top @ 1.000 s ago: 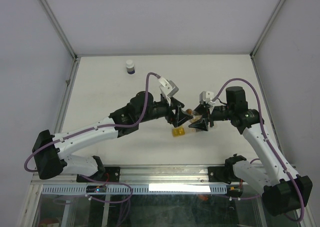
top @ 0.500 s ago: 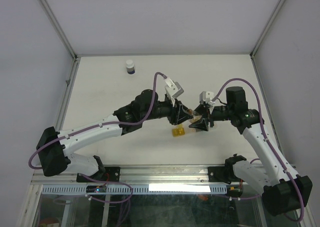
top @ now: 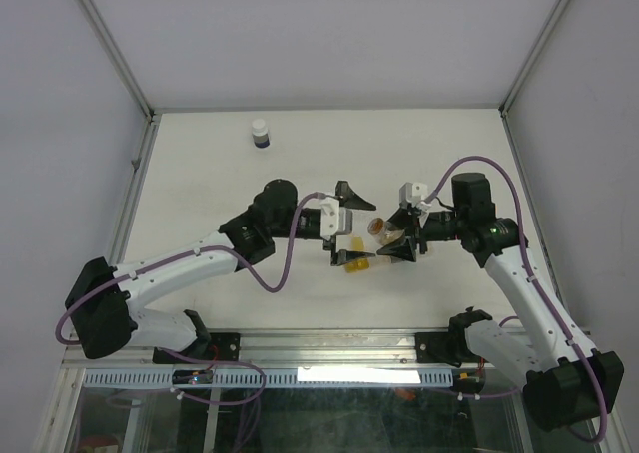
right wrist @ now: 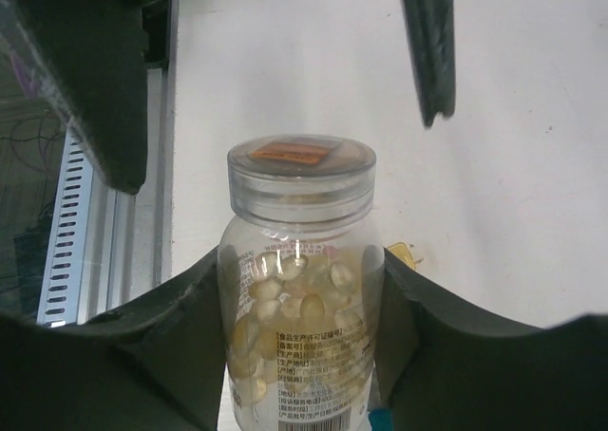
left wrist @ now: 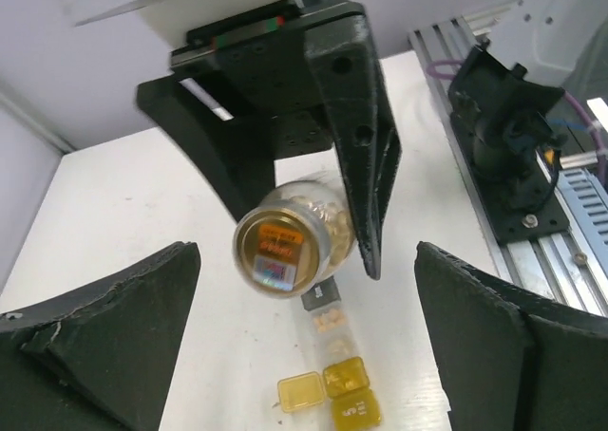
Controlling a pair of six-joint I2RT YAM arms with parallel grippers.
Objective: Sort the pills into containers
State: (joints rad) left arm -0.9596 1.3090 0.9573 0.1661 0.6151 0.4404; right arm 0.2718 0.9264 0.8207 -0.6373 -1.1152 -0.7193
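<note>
A clear bottle (right wrist: 299, 289) full of pale yellow pills, its cap on, sits between the fingers of my right gripper (right wrist: 302, 281), which is shut on its body. From above, the bottle (top: 377, 226) lies tilted in the right gripper (top: 401, 235), cap toward the left arm. My left gripper (top: 354, 226) stands open just left of the cap, one finger on each side, not touching it. In the left wrist view the capped bottle (left wrist: 285, 246) hangs above the containers (left wrist: 334, 365): yellow boxes, one with its lid open, and clear boxes holding pills (left wrist: 328, 322).
A small white bottle with a dark blue band (top: 260, 134) stands at the back left of the white table (top: 200, 184). Metal rails run along the table's near edge (top: 329, 348). The containers (top: 356, 263) lie on the table just under both grippers.
My left gripper closed in on the bottle's cap, then opened wide, turned and drew back a little to the left. The right gripper and the bottle have stayed put.
</note>
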